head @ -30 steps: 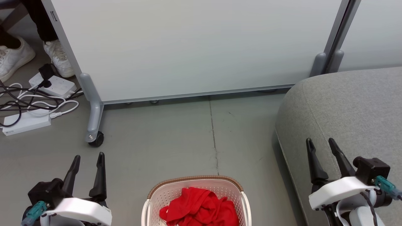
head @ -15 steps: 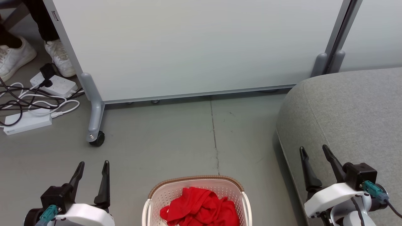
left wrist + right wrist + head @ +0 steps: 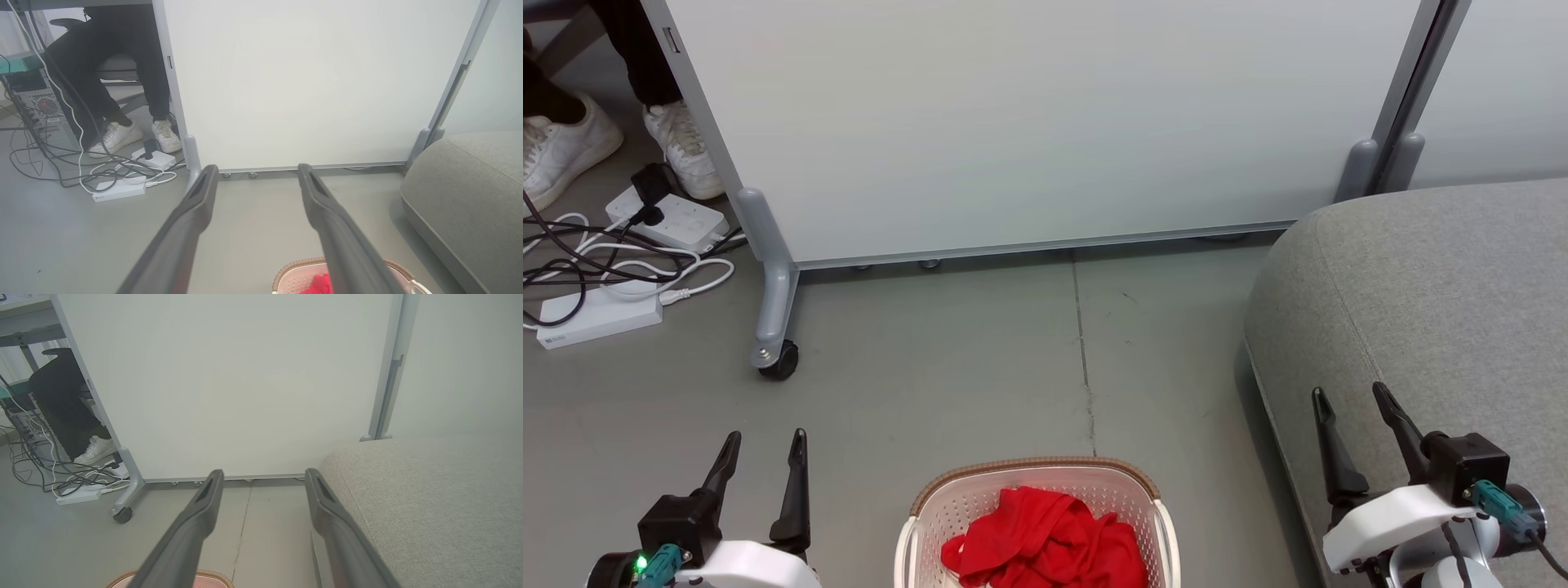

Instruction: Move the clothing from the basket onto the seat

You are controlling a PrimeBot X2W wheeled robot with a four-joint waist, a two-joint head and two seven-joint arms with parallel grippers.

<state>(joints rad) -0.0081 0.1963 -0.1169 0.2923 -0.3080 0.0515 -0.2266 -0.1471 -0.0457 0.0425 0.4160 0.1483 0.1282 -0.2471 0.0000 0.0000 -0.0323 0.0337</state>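
The cream basket (image 3: 931, 506) with its brown rim stands on the floor at the bottom centre of the head view, cut off by the frame edge. Bright red clothing (image 3: 1041, 543) lies bunched inside it; a corner of the clothing (image 3: 318, 283) and the basket (image 3: 292, 273) show in the left wrist view. The grey seat (image 3: 1429, 302) fills the right side, also the seat (image 3: 433, 506). My left gripper (image 3: 766, 442) hangs open left of the basket, empty. My right gripper (image 3: 1349, 395) is open and empty over the seat's front edge.
A pale wheeled partition panel (image 3: 1029, 122) stands behind, its caster (image 3: 780, 359) on the floor at left. Power strips and cables (image 3: 613, 253) lie at far left by a person's white shoes (image 3: 682, 147). A computer tower (image 3: 41, 114) sits under a desk.
Both grippers have dropped lower in the head view, the left more than the right. The view itself has shifted slightly. The basket and clothing stay put.
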